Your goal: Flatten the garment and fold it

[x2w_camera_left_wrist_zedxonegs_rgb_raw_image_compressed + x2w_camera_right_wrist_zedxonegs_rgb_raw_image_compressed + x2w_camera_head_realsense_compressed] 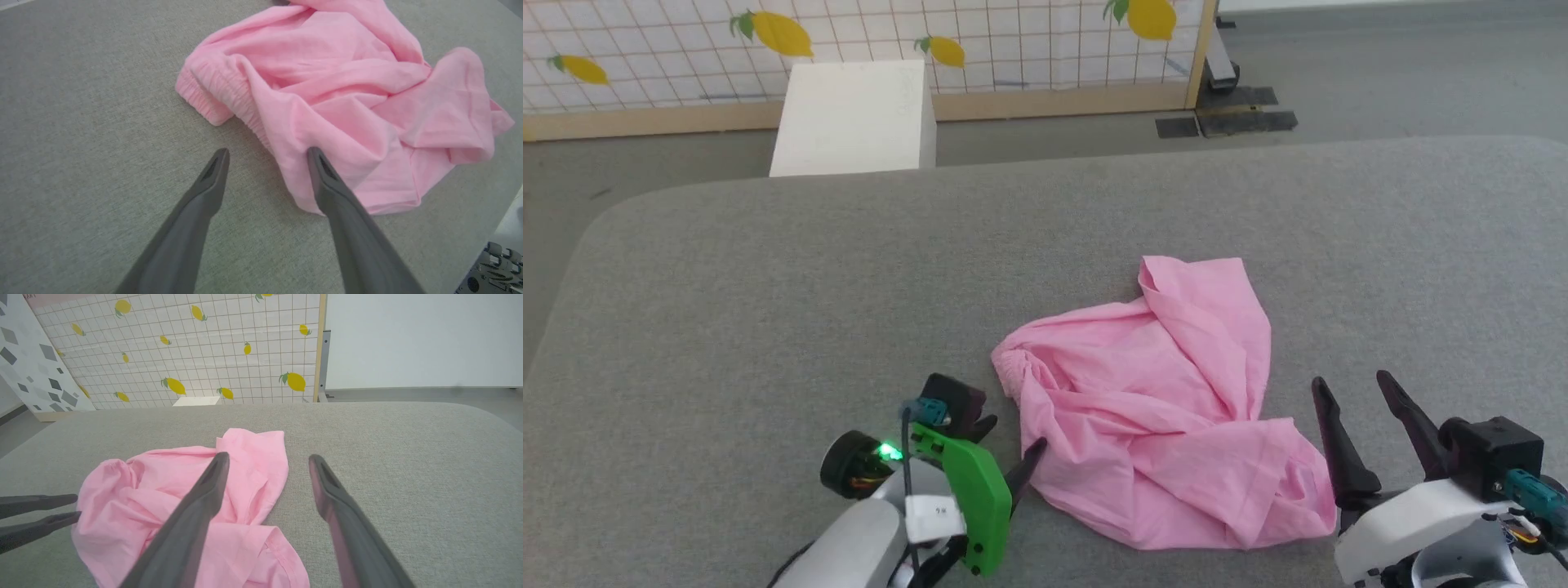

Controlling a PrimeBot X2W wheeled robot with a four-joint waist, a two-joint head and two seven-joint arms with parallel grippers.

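The garment (pixel 1160 408) lies crumpled between my two arms, toward the near edge of the surface (pixel 768 327). It is neither flat nor folded yet. My left fingers (pixel 322 175) are spread wide and hold nothing. In my left wrist view one tip sits right at the cloth's near fold, though I cannot tell whether it presses on it, and the other tip is over bare grey just beside. The gathered band (pixel 204 102) is bunched just ahead of those tips, so I judge my left arm is the nearer one for taking it

My right fingers (pixel 1339 445) are also spread and empty. They stand just beside the heap's near right corner, where a hemmed edge (pixel 282 543) curls over. As far as the rumpling lets me judge, the heap's longer run goes from the band on my left to that hem on my right, and one lobe points away from me. So each arm has an end within close reach

The surface is a wide grey felt-like pad with rounded far corners. Beyond it are a grey floor (pixel 1380 73), a white box (pixel 854 118) and a grid screen (pixel 1013 41) printed with lemons
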